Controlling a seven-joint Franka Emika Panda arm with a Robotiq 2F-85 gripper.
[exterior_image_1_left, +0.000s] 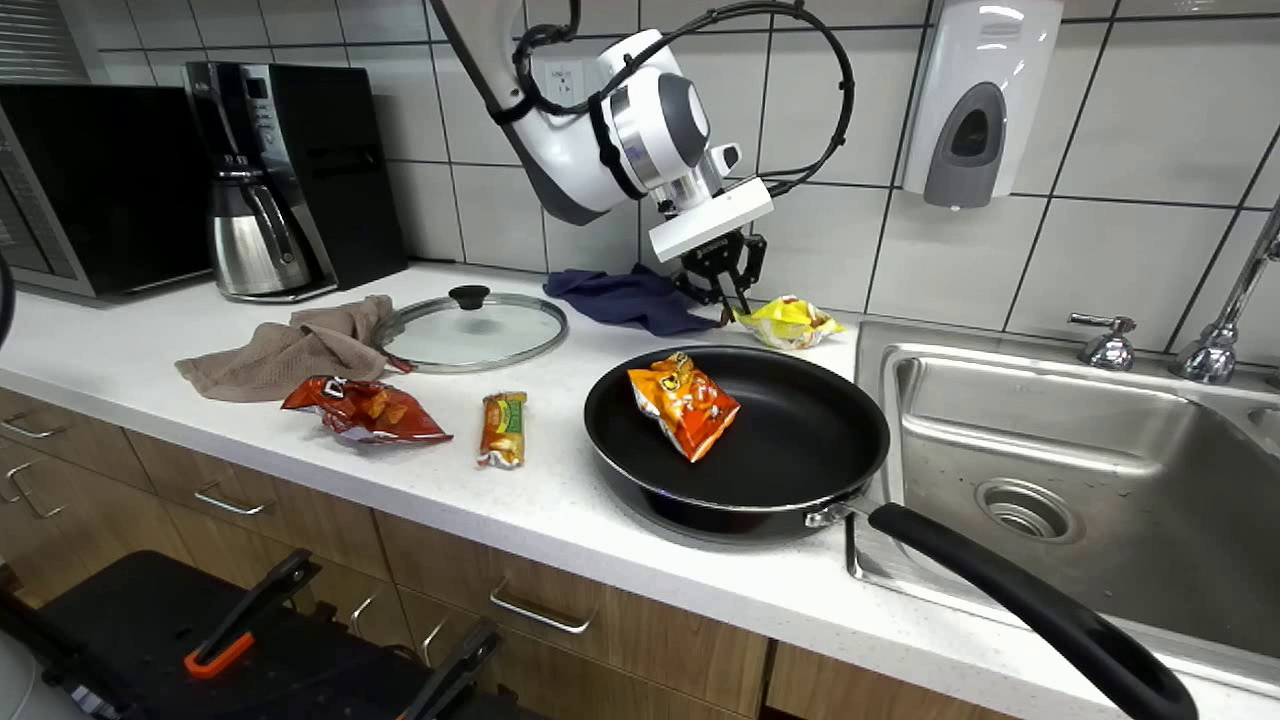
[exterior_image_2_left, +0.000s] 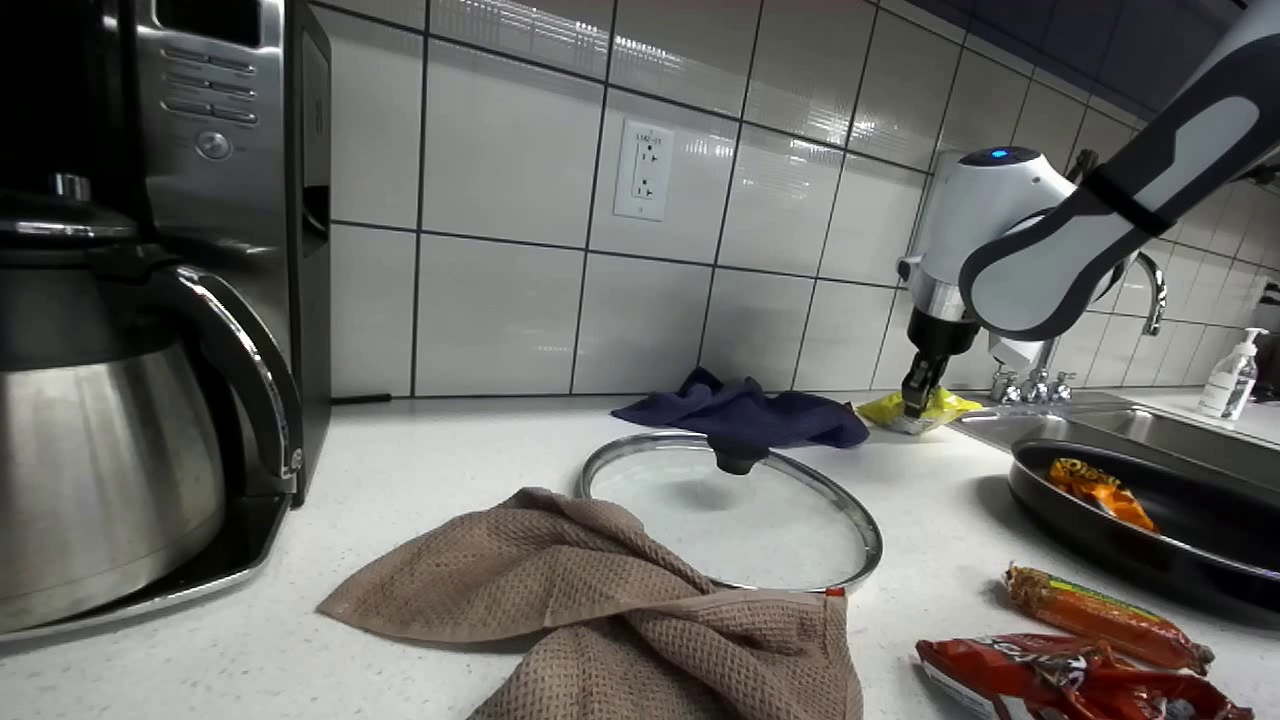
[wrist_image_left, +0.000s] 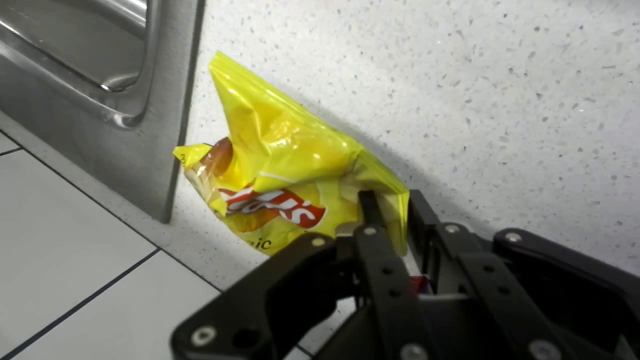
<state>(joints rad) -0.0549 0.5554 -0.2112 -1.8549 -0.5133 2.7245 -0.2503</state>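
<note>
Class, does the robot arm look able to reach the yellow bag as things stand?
Likely yes: its fingers flank an edge of the yellow bag, and the blue cloth lies beside the bag, not over it.

In an exterior view, a pan (exterior_image_1_left: 800, 430) holding a packet (exterior_image_1_left: 685, 405) sits left of a sink (exterior_image_1_left: 1140, 540), chip bag (exterior_image_1_left: 788, 324) behind the pan, lid (exterior_image_1_left: 475, 338) farther left.

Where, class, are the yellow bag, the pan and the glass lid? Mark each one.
Yellow bag (wrist_image_left: 295, 160), in the wrist view: its crinkled yellow upper side.
Pan (exterior_image_1_left: 785, 430), in an exterior view: the bare inside bottom.
Glass lid (exterior_image_2_left: 740, 525), in an exterior view: the glass pane.
</note>
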